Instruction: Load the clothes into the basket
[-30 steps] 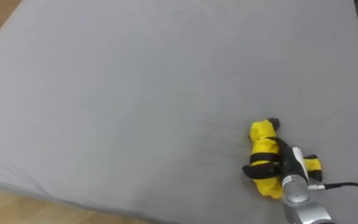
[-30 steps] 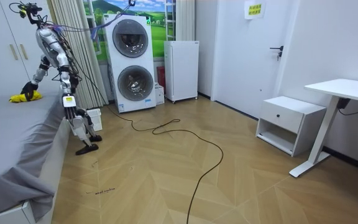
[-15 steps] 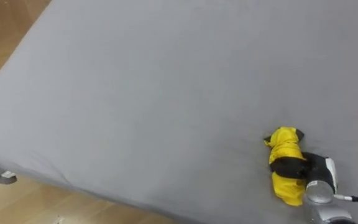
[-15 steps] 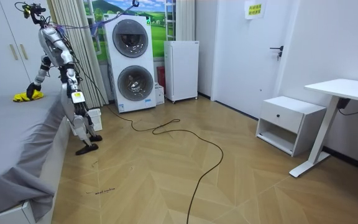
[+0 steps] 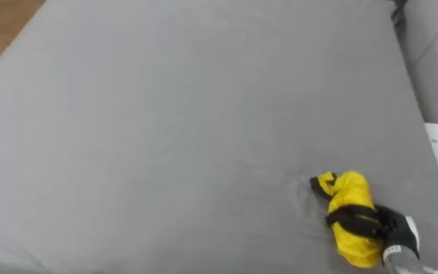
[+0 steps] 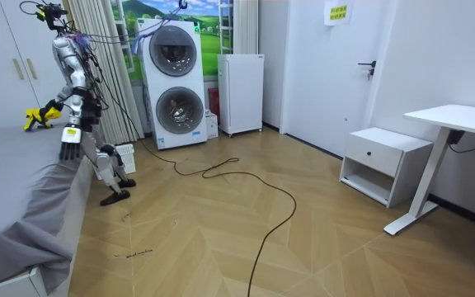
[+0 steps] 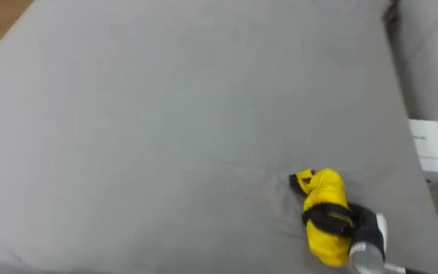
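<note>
**Inspector:** Progress, left eye view first.

**Me:** Not done. The yellow garment [image 5: 348,192] is gathered into a bundle at the near right of the grey bed [image 5: 166,114], and nothing is in a basket. My right hand [image 5: 367,222] is clamped on the bundle, with dark fingers curled across its middle.

**Inspector:** Right eye view?

**Me:** Same finding. My fingers are wrapped round the cloth and nothing else lies on the sheet.

**Inspector:** Room view?

**Me:** I stand at the bed's edge, right arm out over it with the garment. My left hand [image 6: 70,148] hangs beside the mattress, open. A white slatted box [image 6: 124,155] on the floor by my feet is probably the basket. Carrying and dropping remain.
</note>
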Available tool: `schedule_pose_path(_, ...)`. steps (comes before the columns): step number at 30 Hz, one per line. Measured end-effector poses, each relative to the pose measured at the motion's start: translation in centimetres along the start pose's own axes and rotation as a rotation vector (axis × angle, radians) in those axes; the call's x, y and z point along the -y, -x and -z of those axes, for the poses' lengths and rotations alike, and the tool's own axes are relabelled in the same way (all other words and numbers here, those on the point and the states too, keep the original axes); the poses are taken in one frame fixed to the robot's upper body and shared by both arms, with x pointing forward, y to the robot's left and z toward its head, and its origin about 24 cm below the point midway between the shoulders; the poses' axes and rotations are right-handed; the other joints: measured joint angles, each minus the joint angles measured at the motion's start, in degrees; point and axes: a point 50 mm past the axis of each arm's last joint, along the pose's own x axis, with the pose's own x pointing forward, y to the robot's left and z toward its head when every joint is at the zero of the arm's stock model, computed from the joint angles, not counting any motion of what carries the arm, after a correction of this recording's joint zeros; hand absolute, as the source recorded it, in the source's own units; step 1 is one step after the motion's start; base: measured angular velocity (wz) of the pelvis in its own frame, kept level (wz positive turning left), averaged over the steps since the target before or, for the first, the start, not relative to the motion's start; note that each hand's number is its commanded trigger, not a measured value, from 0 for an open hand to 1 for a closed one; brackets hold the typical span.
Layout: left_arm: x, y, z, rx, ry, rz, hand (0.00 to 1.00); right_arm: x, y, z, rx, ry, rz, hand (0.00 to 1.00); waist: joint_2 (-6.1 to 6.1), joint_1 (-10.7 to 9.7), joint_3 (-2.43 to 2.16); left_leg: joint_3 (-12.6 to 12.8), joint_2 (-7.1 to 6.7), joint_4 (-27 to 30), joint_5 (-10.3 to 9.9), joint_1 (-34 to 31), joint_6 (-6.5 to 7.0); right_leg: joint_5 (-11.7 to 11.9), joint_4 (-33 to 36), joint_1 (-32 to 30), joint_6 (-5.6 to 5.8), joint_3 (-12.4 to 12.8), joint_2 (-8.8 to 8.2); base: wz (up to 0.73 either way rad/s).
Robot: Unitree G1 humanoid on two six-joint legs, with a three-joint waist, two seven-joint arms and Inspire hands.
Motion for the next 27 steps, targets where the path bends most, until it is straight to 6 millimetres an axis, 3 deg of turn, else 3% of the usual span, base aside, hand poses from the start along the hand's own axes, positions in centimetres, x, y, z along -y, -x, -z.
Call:
schedule_pose_path(4,-0.5,0.2,1.4,-0.046,-0.018,-0.014,0.0,1.0,0.4,-0.6,0.049,-0.014,0.022,1.0,-0.09,-1.8,0.12,3.2,0.47,-0.6,-0.3,2.4,0.01,0.0,0.2,0.5,0.04,3.6,0.22,-0.49)
schedule_pose_path(8,-0.8,0.4,2.3,-0.091,-0.023,-0.025,0.0,1.7,0.7,-0.4,0.042,-0.034,0.04,1.0,-0.16,-2.1,0.17,3.9,0.78,-0.7,-0.4,3.9,-0.02,0.1,0.8,0.6,0.01,6.5,0.47,-0.39)
schedule_pose_path(11,-0.9,0.5,2.9,-0.13,-0.028,-0.03,0.0,1.8,0.8,-0.7,0.055,-0.048,0.039,1.0,0.19,-4.8,0.28,4.3,1.42,-0.7,-0.6,4.1,-0.34,0.2,0.8,0.7,-0.17,7.1,0.75,-0.06)
schedule_pose_path(13,-1.1,0.5,3.1,-0.146,-0.024,-0.037,0.0,2.9,1.0,0.1,0.032,-0.077,0.072,1.0,0.36,-6.6,0.41,4.9,1.45,-1.1,-0.6,4.3,-0.36,0.2,0.8,0.7,-0.22,8.7,1.06,0.07)
schedule_pose_path(16,-1.2,0.6,3.5,-0.173,-0.029,-0.042,0.0,4.3,1.7,1.9,-0.022,-0.09,0.115,1.0,0.6,-6.9,0.54,6.6,1.95,-1.1,-0.6,4.8,-0.36,0.6,0.9,0.4,-0.64,10.8,1.52,-0.27)
schedule_pose_path(18,-1.4,0.6,3.8,-0.192,-0.026,-0.047,0.0,4.9,2.3,3.1,-0.062,-0.1,0.135,1.0,0.63,-7.0,0.88,7.3,2.25,-1.1,-0.7,5.4,-0.49,0.6,0.8,0.3,-0.73,12.5,1.89,-0.42)
schedule_pose_path(21,-1.6,0.8,4.3,-0.222,-0.038,-0.049,0.0,5.5,2.5,3.7,-0.086,-0.118,0.158,1.0,1.48,-7.6,1.16,8.6,2.7,-1.1,-1.3,5.4,-1.0,0.9,0.7,-0.8,-0.81,15.6,3.0,-0.44)
schedule_pose_path(24,-1.6,0.9,4.8,-0.244,-0.061,-0.048,0.0,6.1,2.9,4.5,-0.109,-0.138,0.179,1.0,1.82,-8.2,1.07,9.9,3.07,-1.0,-1.3,5.4,-1.0,1.3,0.9,-1.4,-0.84,16.7,3.42,-0.24)
schedule_pose_path(27,-1.6,0.9,4.9,-0.249,-0.075,-0.049,0.0,6.6,3.1,5.3,-0.142,-0.153,0.199,1.0,2.61,-8.8,0.68,9.9,3.41,-1.0,-1.3,5.0,-1.0,1.8,0.9,-2.1,-0.8,17.5,3.77,-0.12)
